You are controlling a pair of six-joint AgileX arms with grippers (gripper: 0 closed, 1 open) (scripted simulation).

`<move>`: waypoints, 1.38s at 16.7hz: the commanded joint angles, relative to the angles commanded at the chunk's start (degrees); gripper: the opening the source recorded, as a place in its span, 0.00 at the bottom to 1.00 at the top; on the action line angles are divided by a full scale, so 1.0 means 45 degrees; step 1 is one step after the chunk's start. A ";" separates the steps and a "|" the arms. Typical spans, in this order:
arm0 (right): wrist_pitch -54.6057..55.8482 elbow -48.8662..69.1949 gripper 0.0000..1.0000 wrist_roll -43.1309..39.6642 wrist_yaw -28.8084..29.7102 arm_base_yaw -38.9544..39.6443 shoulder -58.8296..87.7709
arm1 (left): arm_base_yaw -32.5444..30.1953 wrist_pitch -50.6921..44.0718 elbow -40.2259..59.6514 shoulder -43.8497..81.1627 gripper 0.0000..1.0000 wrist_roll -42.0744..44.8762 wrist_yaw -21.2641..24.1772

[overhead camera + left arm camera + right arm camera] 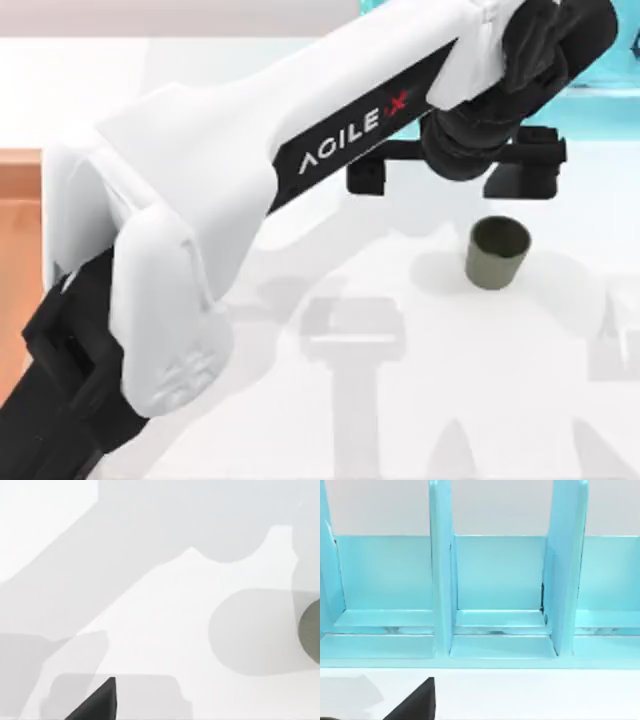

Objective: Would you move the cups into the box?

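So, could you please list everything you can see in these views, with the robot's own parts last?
dark olive-grey cup: one, dark olive-grey, upright on the table right of centre, just below the left gripper in the top view.
box: one, light wood wall with orange-brown inside, at the table's left edge.
turquoise shelf unit: one, turquoise, upright dividers, at the table's far right.
table: one, white.
left arm: one, white and black, reaching from lower left to upper right.
left gripper: one, black, open, above the table beside the cup.
right gripper: one, black tip visible, facing the shelf unit.
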 joint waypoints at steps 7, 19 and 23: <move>0.0000 0.0000 1.00 0.0000 0.0000 0.0000 0.0000 | -0.1226 0.0240 0.1017 0.0859 1.00 -0.1183 -0.0316; 0.0000 0.0000 1.00 0.0000 0.0000 0.0000 0.0000 | -0.0488 0.3945 -0.1310 0.1982 1.00 -0.0414 -0.0121; 0.0000 0.0000 1.00 0.0000 0.0000 0.0000 0.0000 | -0.0439 0.4132 -0.1437 0.2043 1.00 -0.0371 -0.0106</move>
